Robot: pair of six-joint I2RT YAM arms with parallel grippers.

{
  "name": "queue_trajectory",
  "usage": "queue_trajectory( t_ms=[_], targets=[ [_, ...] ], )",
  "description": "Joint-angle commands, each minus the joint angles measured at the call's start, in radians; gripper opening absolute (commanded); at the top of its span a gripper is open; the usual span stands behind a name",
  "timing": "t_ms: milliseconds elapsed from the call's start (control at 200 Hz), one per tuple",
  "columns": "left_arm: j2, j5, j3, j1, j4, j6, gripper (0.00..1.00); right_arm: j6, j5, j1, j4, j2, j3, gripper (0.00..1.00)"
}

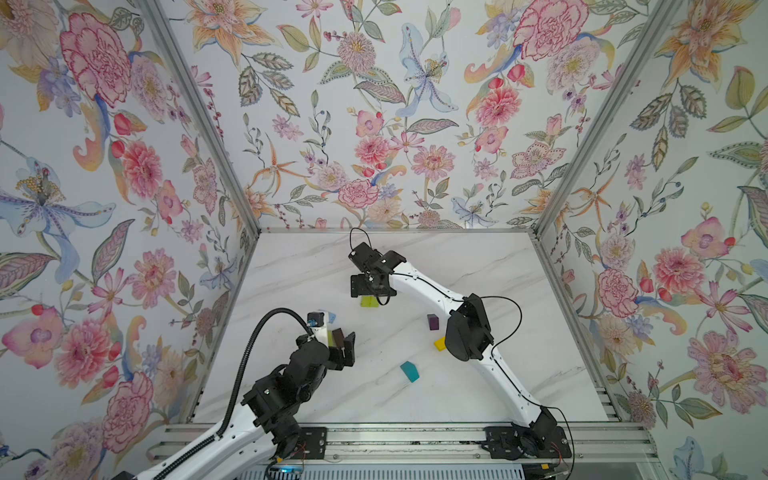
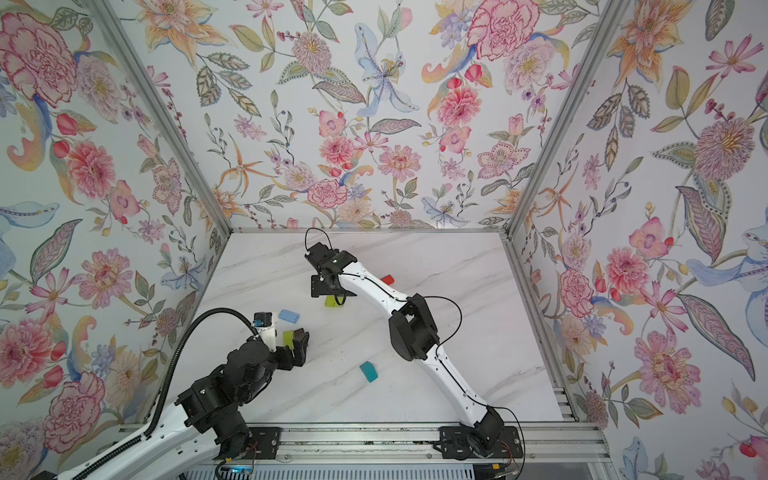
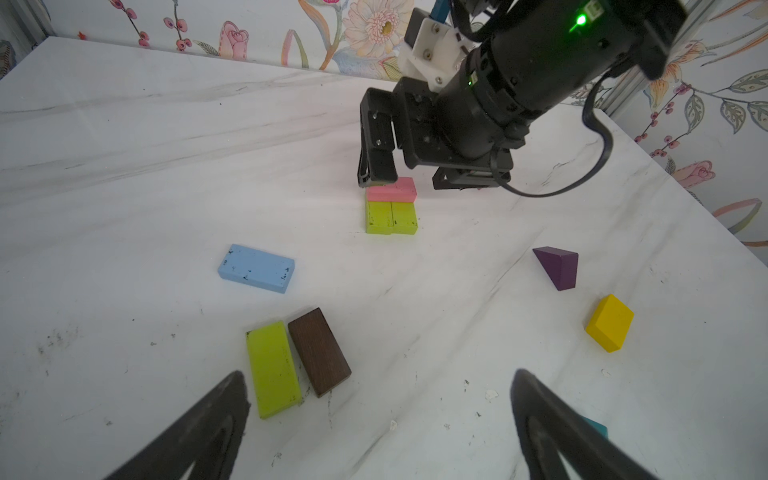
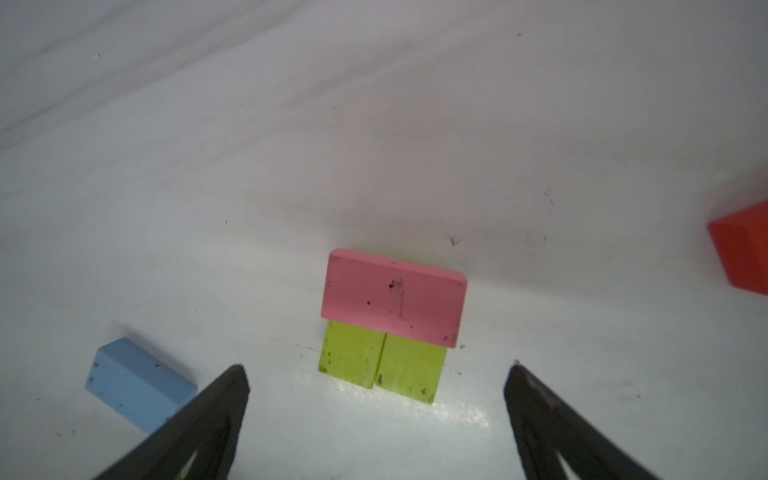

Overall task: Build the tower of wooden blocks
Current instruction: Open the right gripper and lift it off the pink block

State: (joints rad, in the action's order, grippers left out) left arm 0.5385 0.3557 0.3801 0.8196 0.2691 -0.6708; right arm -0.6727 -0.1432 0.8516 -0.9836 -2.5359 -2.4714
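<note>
My right gripper point(image 4: 377, 369) hangs over the pink block point(image 4: 394, 297), fingers spread — it lies across two green blocks point(image 4: 353, 353), teal block point(image 1: 409, 371) at their five o'clock. Left gripper point(image 3: 379, 373) — spread, empty.

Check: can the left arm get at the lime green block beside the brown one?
Likely yes: the left gripper is open close by the lime green block, nothing between them. The brown block right beside it may crowd one finger.

The light is soft, even and white, so the pink block point(image 4: 395, 297) casts only a faint shadow, there's a small patch of glare on the glossy table point(image 4: 457, 411) just beside it, and the dark fingers point(image 4: 199, 424) nearer the lens are blurred.
</note>
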Motion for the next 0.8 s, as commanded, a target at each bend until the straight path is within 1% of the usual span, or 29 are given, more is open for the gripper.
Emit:
queue_trajectory(
  t_ms=[0,150,265,500,676,741,796],
  targets=[
    [0.000,0.026,-0.003,0.011,0.025,-0.010,0.99,0.026,-0.044,0.001,-0.023,0.101,0.031,0.99],
    [0.023,0.040,0.010,0.012,0.038,-0.016,0.99,0.059,-0.069,0.000,-0.023,0.195,0.106,0.99],
    [0.057,0.050,0.022,0.011,0.046,-0.015,0.99,0.085,-0.071,0.000,-0.023,0.278,0.206,0.99],
    [0.177,0.071,0.069,0.012,0.050,0.001,0.99,0.134,-0.094,0.012,-0.014,0.448,0.459,0.99],
    [0.291,0.091,0.130,0.009,0.050,0.039,0.99,0.168,-0.092,0.003,0.064,0.598,0.676,0.99],
    [0.337,0.107,0.146,-0.005,0.048,0.054,0.99,0.180,-0.070,-0.008,0.108,0.655,0.756,0.99],
    [0.377,0.070,0.152,-0.039,0.032,0.069,0.99,0.190,-0.045,-0.018,0.143,0.701,0.826,0.99]
  ],
)
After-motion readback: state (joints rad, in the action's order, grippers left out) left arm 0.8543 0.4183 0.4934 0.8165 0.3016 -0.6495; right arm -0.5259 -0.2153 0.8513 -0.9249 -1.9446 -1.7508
